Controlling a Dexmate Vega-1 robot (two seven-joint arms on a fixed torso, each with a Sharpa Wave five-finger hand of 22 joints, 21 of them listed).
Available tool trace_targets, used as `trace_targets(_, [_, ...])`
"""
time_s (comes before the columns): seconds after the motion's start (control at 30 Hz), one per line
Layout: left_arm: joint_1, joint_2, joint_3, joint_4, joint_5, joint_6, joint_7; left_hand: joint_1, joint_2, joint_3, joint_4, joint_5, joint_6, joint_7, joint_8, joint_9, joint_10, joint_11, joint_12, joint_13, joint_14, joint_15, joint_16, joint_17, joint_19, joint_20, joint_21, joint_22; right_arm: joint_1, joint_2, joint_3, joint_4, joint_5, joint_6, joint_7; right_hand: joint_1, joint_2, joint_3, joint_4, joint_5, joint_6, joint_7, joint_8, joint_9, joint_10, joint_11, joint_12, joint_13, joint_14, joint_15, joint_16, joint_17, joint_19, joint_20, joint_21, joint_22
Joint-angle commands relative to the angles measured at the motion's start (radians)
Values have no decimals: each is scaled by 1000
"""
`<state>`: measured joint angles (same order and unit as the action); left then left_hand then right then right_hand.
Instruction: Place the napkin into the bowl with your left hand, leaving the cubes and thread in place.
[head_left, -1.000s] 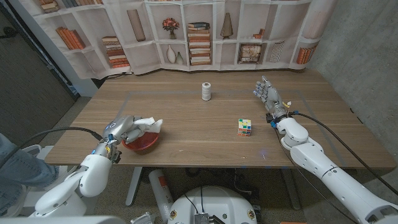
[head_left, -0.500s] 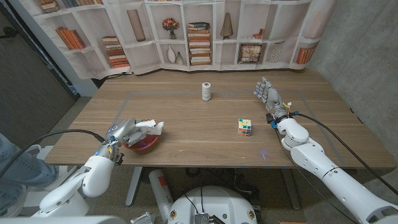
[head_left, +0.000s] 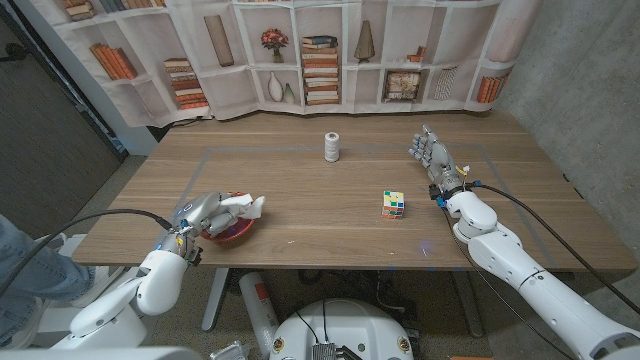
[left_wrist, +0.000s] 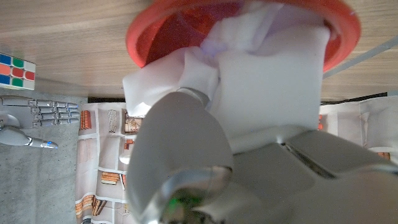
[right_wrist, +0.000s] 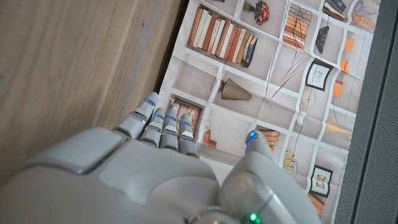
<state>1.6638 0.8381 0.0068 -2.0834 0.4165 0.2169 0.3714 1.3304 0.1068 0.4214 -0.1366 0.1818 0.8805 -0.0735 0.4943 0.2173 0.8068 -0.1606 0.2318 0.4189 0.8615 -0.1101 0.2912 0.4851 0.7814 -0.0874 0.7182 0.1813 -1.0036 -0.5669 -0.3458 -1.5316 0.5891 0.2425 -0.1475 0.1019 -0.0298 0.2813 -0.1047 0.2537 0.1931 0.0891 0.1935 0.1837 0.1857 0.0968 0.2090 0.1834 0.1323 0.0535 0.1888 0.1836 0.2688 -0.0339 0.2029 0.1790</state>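
**Operator:** At about eight o'clock on the table (head_left: 330, 215), near the front edge, I have the left hand (head_left: 203, 210) over the bowl (head_left: 228, 232). Its fingers are curled around the napkin (head_left: 243, 207), gripping it. In the left wrist view the white napkin (left_wrist: 261, 81) bunches up against the hand (left_wrist: 186, 155) and drapes over the bowl's (left_wrist: 146, 37) rim and inside.

**Observer:** What are the things like?

**Operator:** The bowl is round, red and glossy. The napkin is soft, white and crumpled, with a corner sticking out toward three o'clock. The table is wood with a straight grain. The cube (head_left: 393, 204) is a colour-tiled puzzle cube just right of centre, and the thread (head_left: 332, 147) is a small pale upright spool at twelve o'clock, well apart from the bowl.

**Observer:** And the right hand?

**Operator:** The right hand (head_left: 428, 152) is at about two o'clock, holding nothing, fingers straight and close together, pointing toward the back wall. The right wrist view shows the same hand (right_wrist: 155, 149) with fingers extended side by side and the thumb apart. Its forearm runs back to the bottom right corner; the left arm comes in from the bottom left, bent toward the bowl.
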Motion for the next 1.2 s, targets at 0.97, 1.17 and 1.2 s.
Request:
trace_targets(0.97, [-23,82,73,-1,-112,32,46,-275,-120,-118,121,-9,-5,-39,-8,-5,20,-15,-22,-25,29,-81,-35,-44,27,-4,13,-5,2,-5,1,25,15,1,23,4,8,-4,0,-1,10,2,3,5,11,1,3,3,11,-2,0,3,11,-2,0,6])
trace_targets(1.17, [-24,89,85,-12,-92,64,58,-349,-162,-154,149,9,-114,-73,-68,-14,-38,-34,-33,-11,-51,-48,-60,-40,-40,59,-22,0,-8,-10,4,20,15,2,20,5,8,-4,0,-1,13,0,4,5,16,0,5,3,14,-3,0,2,12,-1,1,6])
trace_targets(1.2, [-25,91,86,-12,-93,64,58,-357,-161,-156,153,15,-141,-75,-80,-13,-55,-36,-34,-7,-81,-42,-68,-39,-55,69,-30,1,-11,-9,6,16,18,0,17,5,9,-4,0,-1,13,0,4,5,16,0,5,3,14,-3,0,2,12,-1,1,6])
